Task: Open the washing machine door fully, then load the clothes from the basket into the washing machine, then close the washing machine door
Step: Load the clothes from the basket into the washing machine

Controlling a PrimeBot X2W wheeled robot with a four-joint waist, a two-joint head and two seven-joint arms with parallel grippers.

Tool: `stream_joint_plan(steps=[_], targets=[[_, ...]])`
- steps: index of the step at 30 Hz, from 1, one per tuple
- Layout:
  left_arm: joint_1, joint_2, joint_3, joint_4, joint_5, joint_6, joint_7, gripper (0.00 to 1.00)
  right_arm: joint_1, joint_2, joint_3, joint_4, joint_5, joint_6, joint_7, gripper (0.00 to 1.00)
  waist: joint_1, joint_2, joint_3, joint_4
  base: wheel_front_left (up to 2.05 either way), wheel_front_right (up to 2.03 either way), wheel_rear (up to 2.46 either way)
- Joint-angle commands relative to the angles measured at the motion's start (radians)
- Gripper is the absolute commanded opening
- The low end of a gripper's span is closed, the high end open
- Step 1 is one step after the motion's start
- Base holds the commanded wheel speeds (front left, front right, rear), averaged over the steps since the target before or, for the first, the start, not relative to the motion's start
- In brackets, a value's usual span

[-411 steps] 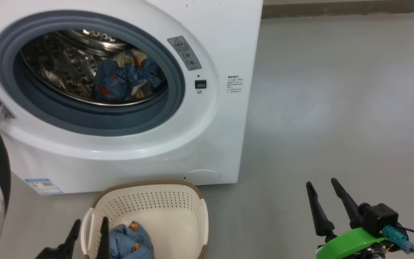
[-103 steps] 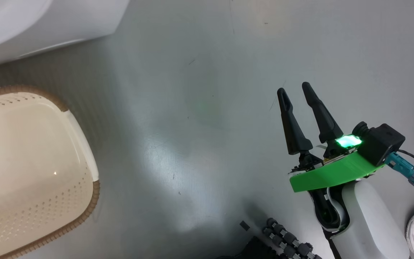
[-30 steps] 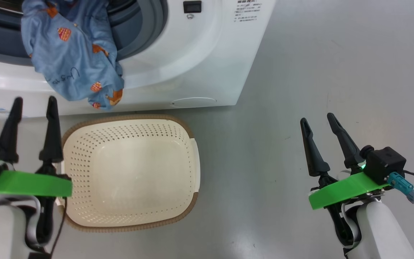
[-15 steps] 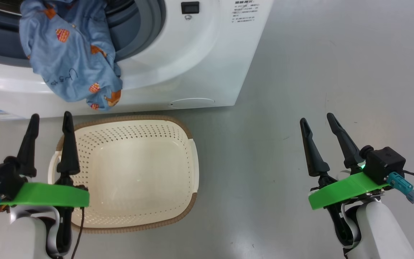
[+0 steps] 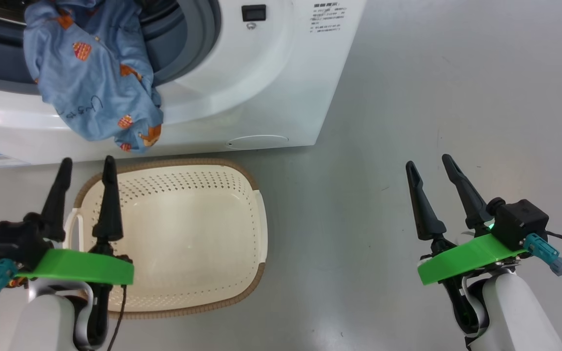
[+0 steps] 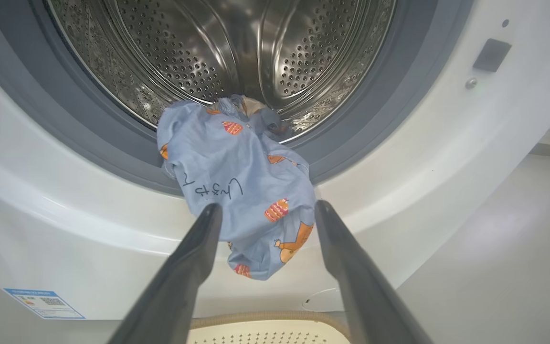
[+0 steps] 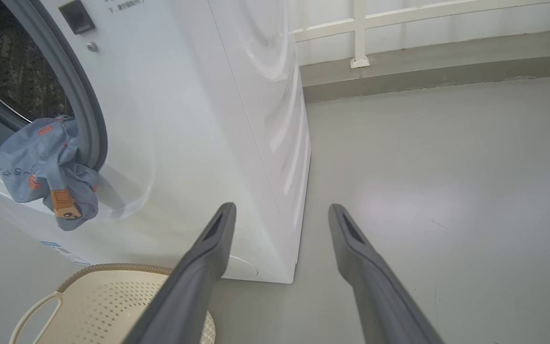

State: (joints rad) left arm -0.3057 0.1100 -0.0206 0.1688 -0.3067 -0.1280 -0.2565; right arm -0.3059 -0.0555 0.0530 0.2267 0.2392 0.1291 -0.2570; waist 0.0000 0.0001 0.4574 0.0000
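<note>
The left gripper (image 5: pixel 88 162) has its two fingers spread as wide as they go. It holds nothing and touches nothing. Just below and to the right of its fingers sits the basket (image 5: pixel 257 229), with the gripper's right finger crossing the far-left rim in the head view. How high the finger stands above the rim cannot be told. The basket's smooth bottom shows bare.

The right gripper (image 5: pixel 427 162) is also fully open and has hold of nothing. It is over grey floor (image 5: pixel 408 87), well to the right of the basket. In its wrist view the right gripper (image 7: pixel 281 207) has the basket (image 7: pixel 112 306) low to its left.

Straight ahead of the left gripper (image 6: pixel 268 206), framed between its fingertips but apart from them, hang the clothes (image 6: pixel 241 191). They are a blue bundle spilling out of the drum (image 6: pixel 237 52), over the gasket (image 6: pixel 351 119) and down the white front of the machine (image 6: pixel 41 229). The lower end dangles above the far rim of the basket (image 6: pixel 265 319). In the head view the clothes (image 5: pixel 90 78) lie up and slightly left of the left gripper's fingers, draped over the machine (image 5: pixel 261 87).

A blue label (image 6: pixel 43 302) sits low on the machine, left of that gripper. Ahead of the right gripper's left finger stand the corner and side of the machine (image 7: pixel 184 119), with the clothes (image 7: pixel 41 162) far to its left. Beyond, a white rail (image 7: pixel 361 28) runs along the wall.
</note>
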Motion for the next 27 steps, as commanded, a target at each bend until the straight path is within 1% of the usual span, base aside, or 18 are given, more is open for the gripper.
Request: stream_joint_plan(steps=[1, 8, 13, 16, 19, 27], targets=[[0.015, 0.028, 0.022, -0.007, -0.016, -0.003, -0.005, 1.0, 0.014, 0.005, 0.029, -0.019, 0.0, 0.002, -0.005, 1.0, 0.0, -0.0001, 0.0, -0.002, 0.0, 0.0, 0.0], [-0.018, 0.042, -0.02, 0.096, -0.069, -0.003, -0.005, 1.0, 0.012, 0.005, 0.042, -0.02, 0.002, 0.002, -0.005, 1.0, 0.0, -0.0001, 0.012, -0.02, 0.0, 0.0, 0.0], [-0.057, 0.049, -0.049, 0.154, -0.073, -0.003, -0.005, 1.0, 0.009, 0.005, 0.043, -0.025, 0.001, 0.002, -0.005, 1.0, 0.0, -0.0001, 0.027, -0.033, 0.0, 0.0, 0.0], [-0.097, 0.046, -0.064, 0.206, -0.096, -0.003, -0.005, 1.0, 0.007, 0.005, 0.047, -0.028, 0.003, 0.002, -0.005, 1.0, 0.0, -0.0001, 0.04, -0.044, 0.0, 0.0, 0.0], [-0.145, 0.055, -0.076, 0.262, -0.101, -0.003, -0.005, 1.0, 0.001, 0.005, 0.051, -0.031, 0.005, 0.002, -0.005, 1.0, 0.0, -0.0001, 0.056, -0.056, 0.0, 0.0, 0.0], [-0.286, 0.07, -0.042, 0.397, -0.091, -0.003, -0.005, 1.0, -0.014, 0.005, 0.056, -0.034, 0.013, 0.002, -0.005, 1.0, 0.0, -0.0001, 0.094, -0.083, 0.0, 0.0, 0.0]])
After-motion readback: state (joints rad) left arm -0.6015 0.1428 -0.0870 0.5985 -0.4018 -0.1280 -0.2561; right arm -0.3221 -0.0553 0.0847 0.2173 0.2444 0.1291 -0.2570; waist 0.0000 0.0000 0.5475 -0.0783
